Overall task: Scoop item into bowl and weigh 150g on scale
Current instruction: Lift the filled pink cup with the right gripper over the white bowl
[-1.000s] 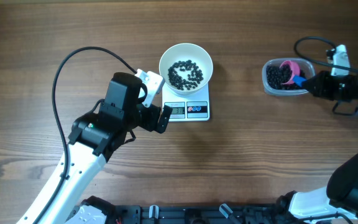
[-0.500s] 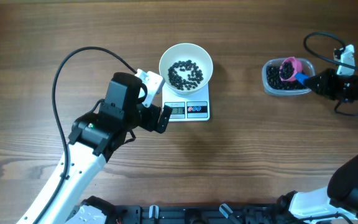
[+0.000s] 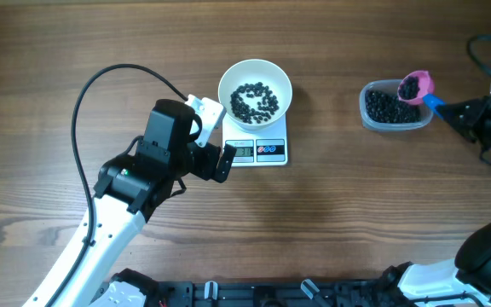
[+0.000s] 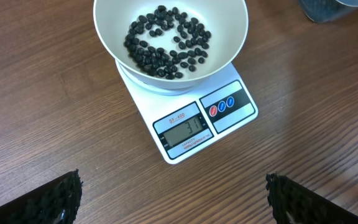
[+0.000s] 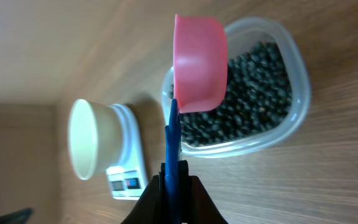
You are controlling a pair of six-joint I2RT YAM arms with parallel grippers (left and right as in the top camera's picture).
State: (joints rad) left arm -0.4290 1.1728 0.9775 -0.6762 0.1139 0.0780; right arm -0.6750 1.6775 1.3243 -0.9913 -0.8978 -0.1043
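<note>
1. Across the worktop (image 3: 356, 222): the scale sits centre and the tub sits right, well apart. The loaded scoop has to cross bare wood between them.
2. Left tool (image 3: 216, 136): jaws wide open, holding nothing. It hovers just beside the scale's front-left corner, looking down on the display.
3. Right tool (image 5: 173, 196): closed hard on the scoop's thin blue handle (image 3: 436, 103), gripping it near the end.
4. Scale (image 3: 258, 151): flat on the wood with the bowl on top. The display shows a two-digit figure, so I judge it far short of target.
5. Bowl (image 3: 228, 78): white, rigid and smooth, likely to slide if bumped. Tip pellets in from above rather than touching it.
6. Tub (image 3: 366, 119): clear plastic, light, with plenty of pellets (image 3: 386, 107) left inside.
7. Scoop (image 3: 416, 85): pink, small and stiff, with a dark load inside. It sits over the tub's far-right corner; I cannot tell its height. Keep it level.
8. Item (image 3: 255, 101): a thin layer in the bowl. The pellets are hard, round and loose, so they roll and bounce. Pour slowly and low.
</note>
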